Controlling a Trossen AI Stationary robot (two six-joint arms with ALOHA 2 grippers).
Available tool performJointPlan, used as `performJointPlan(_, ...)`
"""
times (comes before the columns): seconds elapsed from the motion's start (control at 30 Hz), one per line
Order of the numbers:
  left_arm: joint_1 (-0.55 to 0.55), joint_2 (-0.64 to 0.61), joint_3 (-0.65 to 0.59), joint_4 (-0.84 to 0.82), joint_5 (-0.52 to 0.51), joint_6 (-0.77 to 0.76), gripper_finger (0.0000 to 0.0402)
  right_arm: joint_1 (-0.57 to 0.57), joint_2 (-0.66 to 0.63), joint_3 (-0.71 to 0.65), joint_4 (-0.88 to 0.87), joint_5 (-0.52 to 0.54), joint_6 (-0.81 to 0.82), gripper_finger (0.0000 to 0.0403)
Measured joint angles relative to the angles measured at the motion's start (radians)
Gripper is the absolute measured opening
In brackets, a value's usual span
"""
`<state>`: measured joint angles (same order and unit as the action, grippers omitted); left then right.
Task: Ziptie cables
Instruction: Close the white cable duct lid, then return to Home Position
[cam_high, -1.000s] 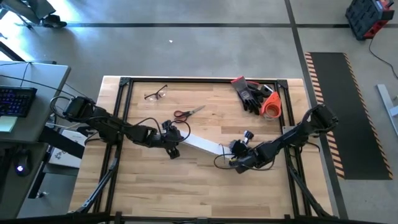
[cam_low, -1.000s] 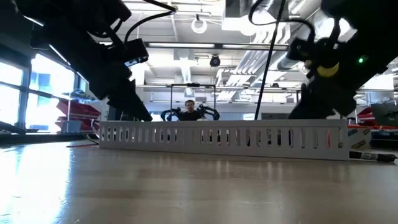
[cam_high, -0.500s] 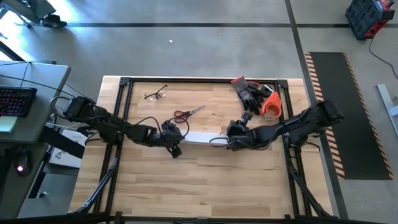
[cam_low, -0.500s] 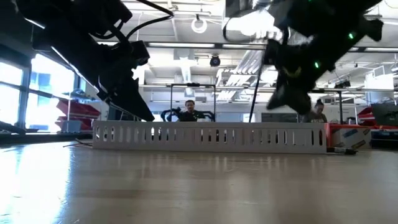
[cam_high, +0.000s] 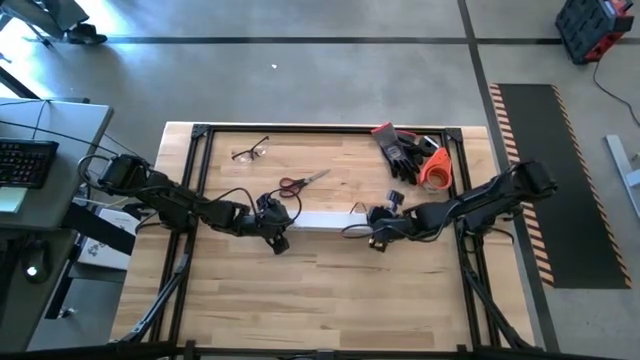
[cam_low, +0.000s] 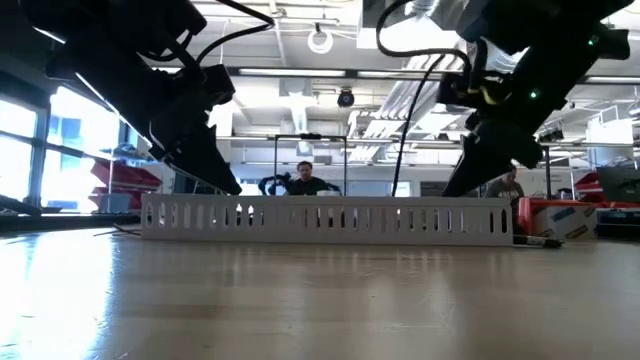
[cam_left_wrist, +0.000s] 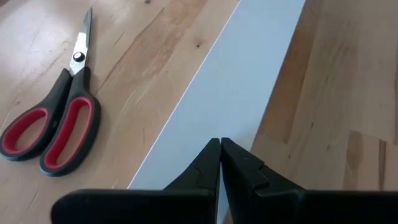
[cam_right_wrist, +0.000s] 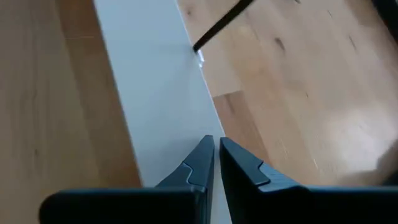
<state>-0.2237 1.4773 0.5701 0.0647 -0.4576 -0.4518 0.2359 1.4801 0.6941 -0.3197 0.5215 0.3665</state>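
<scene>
A white slotted duct (cam_high: 325, 221) lies across the middle of the table, its slotted side (cam_low: 320, 218) facing the near edge. My left gripper (cam_left_wrist: 219, 143) is shut at its left end (cam_high: 284, 232). My right gripper (cam_right_wrist: 216, 140) is shut at its right end (cam_high: 368, 230). A thin black strip, seemingly the ziptie (cam_right_wrist: 221, 22), rises into the air from the duct's edge. The cables are hidden. My left gripper has its shut fingertips (cam_left_wrist: 211, 155) on the duct's flat white top face (cam_left_wrist: 230, 106), near the left end, slanting down from the table's left. Whether they pinch anything I cannot tell. My right gripper sets its shut fingertips (cam_right_wrist: 202, 155) on the white top face (cam_right_wrist: 161, 112) near the right end, slanting down from the table's right. The duct rests on the table.
Red-handled scissors (cam_high: 303, 182) lie just beyond the duct, also seen in the left wrist view (cam_left_wrist: 59, 127). Glasses (cam_high: 250, 150) lie at the far left. Dark gloves with an orange object (cam_high: 415, 155) sit at the far right. A black frame (cam_high: 200, 180) borders the table.
My right gripper has gone toward the table's far edge and risen a little, rolling as it went. The duct's right end has swung with it toward the far edge, so the duct now lies straight across instead of slanting. Its left end stayed by my left gripper.
</scene>
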Motion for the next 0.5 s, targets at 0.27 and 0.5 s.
performJointPlan(0.27,0.026,-0.084,0.088,-0.073,0.003,0.130,0.0000,-0.016,-0.008,0.021,-0.039,0.171,-0.045,0.0016)
performJointPlan(0.5,0.029,-0.292,0.149,-0.275,-0.025,0.185,0.0000,0.009,-0.190,0.074,-0.126,0.160,-0.100,0.0016)
